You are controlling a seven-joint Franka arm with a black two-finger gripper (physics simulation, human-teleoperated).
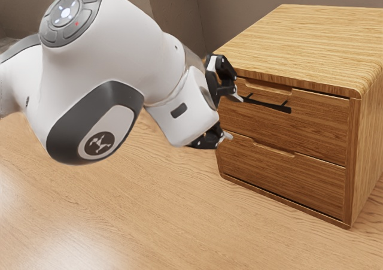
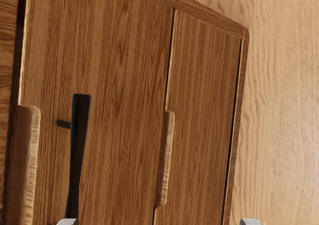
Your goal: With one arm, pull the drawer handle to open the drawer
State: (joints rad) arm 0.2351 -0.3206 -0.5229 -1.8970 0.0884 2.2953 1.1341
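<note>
Exterior view: the hand stands directly in front of the cabinet, close to its face. Its jaws are spread wide, one above the other, and hold nothing. The vertical spread probably serves to take a horizontal bar from above and below.

1. Task item. The upper handle lies at 2 o'clock from the hand, near it but apart. It is a black bar standing off the face of the upper drawer, which looks flush with the cabinet front, so no opening is evident.
2. Approach. The hand is level with the upper drawer and faces it at a slant; a straight pull toward 8 o'clock would follow the drawer's travel.
3. Other items. The lower drawer and lower handle sit at 4 o'clock, untouched. The cabinet rests on the desk.

Limits of observation:
- The arm covers much of the hand's body.
- In the wrist view, the pale fingertips are cut off at the frame edge.
- The depth gap to the upper handle is hard to judge.
</note>
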